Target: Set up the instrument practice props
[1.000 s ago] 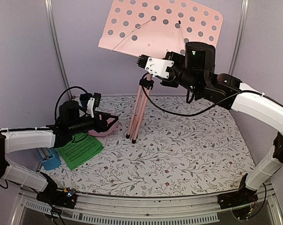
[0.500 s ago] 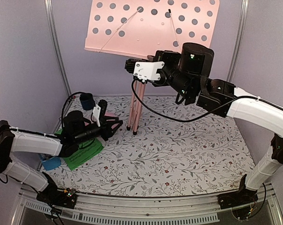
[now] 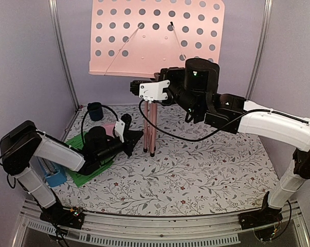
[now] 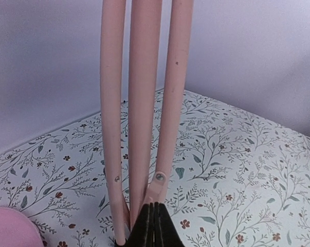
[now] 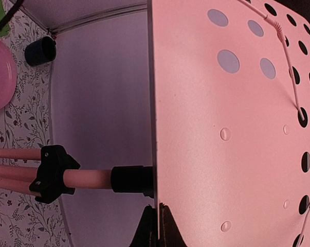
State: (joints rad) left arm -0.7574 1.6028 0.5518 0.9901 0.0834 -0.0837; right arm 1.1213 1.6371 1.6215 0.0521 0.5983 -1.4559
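The pink perforated tripod music stand (image 3: 144,64) has swung upright, right claw (image 5: 156,224) pinching its plate edge. The left claw (image 4: 153,226) just closed tight at the legs, likely steadying placement.

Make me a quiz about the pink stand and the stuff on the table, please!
1. True or false: a green page sits on the music stand.
2. Which colour is the cup by the back wall? A) red B) dark blue C) yellow
3. How many stand legs show in the left wrist view?
Key: 1 false, the page lies flat on the table; 2 B; 3 three.
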